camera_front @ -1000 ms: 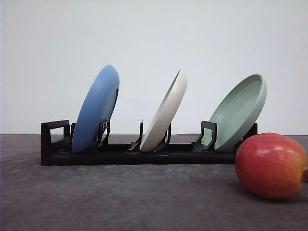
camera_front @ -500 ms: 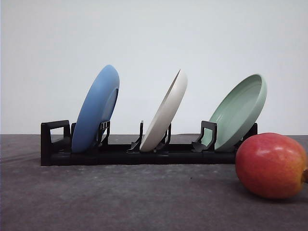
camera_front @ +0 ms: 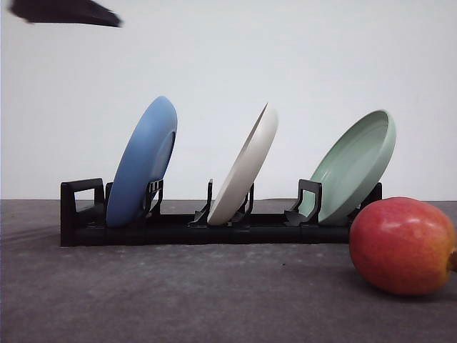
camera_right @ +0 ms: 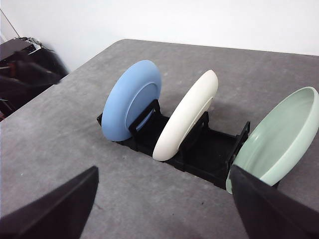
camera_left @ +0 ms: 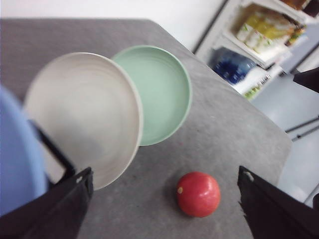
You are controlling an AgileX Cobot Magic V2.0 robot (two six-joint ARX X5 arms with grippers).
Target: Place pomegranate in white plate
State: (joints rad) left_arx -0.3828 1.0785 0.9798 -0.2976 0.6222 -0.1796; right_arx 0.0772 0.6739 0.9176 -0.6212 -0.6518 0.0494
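The pomegranate [camera_front: 402,245], red shading to yellow-orange, lies on the grey table at the right, in front of the rack's right end. In the black rack's middle slot the white plate [camera_front: 246,168] stands on edge, leaning right. My left gripper [camera_left: 165,173] hangs open above the table, its dark fingers [camera_left: 60,204] wide apart; the pomegranate [camera_left: 198,194] lies below between them, untouched, and the white plate [camera_left: 84,117] is off to one side. My right gripper [camera_right: 163,172] is open too and holds nothing, facing the white plate [camera_right: 187,114] from a distance.
A blue plate [camera_front: 143,163] and a pale green plate [camera_front: 355,166] stand in the black rack [camera_front: 186,229] on either side of the white one. A dark part of an arm [camera_front: 64,12] shows at the front view's top left. Shelves [camera_left: 269,30] stand beyond the table edge.
A dark part of an arm has come into the top left of the front view. The plates and the pomegranate have not moved.
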